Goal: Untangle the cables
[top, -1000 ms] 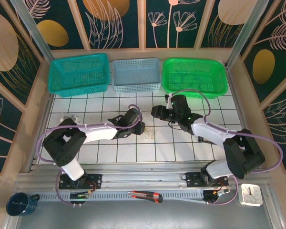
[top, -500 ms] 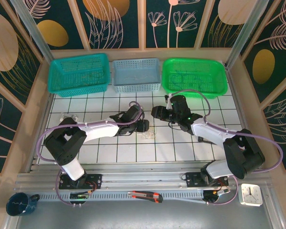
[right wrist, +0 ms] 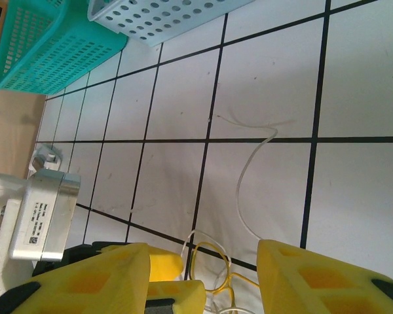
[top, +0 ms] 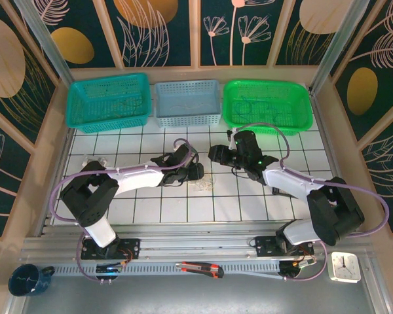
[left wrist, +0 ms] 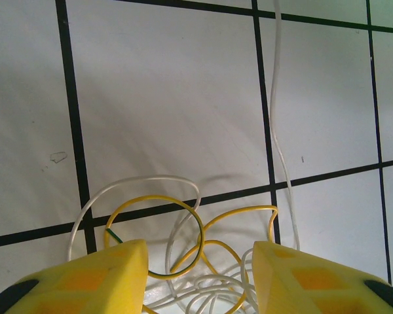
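Note:
The cables [top: 202, 184] are a small tangle of thin yellow and white loops on the white tiled table [top: 249, 203], near its middle. My left gripper [top: 196, 172] is at the bundle's left edge. In the left wrist view it [left wrist: 198, 245] is open, with yellow loops [left wrist: 158, 196] and white coils lying between its fingers. One white strand [left wrist: 277, 98] runs away across the tiles. My right gripper [top: 213, 154] hangs open just behind the bundle. In the right wrist view it [right wrist: 203, 247] frames the cables [right wrist: 217, 260], the left arm's yellow fingers [right wrist: 167, 263] and a long white strand [right wrist: 242, 176].
A teal basket [top: 108, 101], a light blue basket [top: 187, 103] and a green basket [top: 267, 106] line the back edge. On the front rail lie a utility knife [top: 200, 268], a small clock [top: 345, 266] and a dark mug [top: 27, 280].
My left gripper has slid a little to the right and closer to the bundle. The loops have shifted slightly. The right arm has stayed where it was.

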Robot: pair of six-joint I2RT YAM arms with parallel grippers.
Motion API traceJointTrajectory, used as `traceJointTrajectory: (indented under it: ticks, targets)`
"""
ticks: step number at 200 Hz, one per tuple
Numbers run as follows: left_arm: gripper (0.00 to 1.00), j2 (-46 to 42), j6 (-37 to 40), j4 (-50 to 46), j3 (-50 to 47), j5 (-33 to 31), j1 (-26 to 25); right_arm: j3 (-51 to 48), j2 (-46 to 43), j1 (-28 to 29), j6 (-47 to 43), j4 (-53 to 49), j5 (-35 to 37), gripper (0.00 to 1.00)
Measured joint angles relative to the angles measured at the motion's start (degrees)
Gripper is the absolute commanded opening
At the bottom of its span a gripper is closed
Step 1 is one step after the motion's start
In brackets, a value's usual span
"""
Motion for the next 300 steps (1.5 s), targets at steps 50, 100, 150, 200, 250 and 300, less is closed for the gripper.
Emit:
traceJointTrajectory:
  ticks: [50,100,150,200,250,300]
  targets:
    - [0.46,0.0,-1.9,0.1,-1.5,0.1,0.0,0.0,-0.7,0.0,-0.5,-0.1,0.2,0.46]
    - [0.45,0.1,-2.4,0.1,-2.3,0.2,0.0,0.0,-0.8,0.0,-1.0,-0.1,0.2,0.46]
    - [0.45,2.5,-2.4,0.3,-2.0,0.0,0.0,0.0,-0.8,0.0,-1.0,-0.1,0.2,0.46]
    - [0.36,3.7,-2.2,0.0,-0.8,-0.3,0.1,-0.2,-0.8,0.0,-1.0,-0.1,0.2,0.45]
    - [0.12,4.2,-1.4,0.1,-0.8,-0.7,0.4,-0.9,-1.0,0.0,-1.0,-0.2,0.2,0.45]
    - [0.00,4.5,-0.6,0.3,-0.7,-1.1,0.5,-0.9,-1.7,0.0,-1.0,-0.3,0.2,0.45]
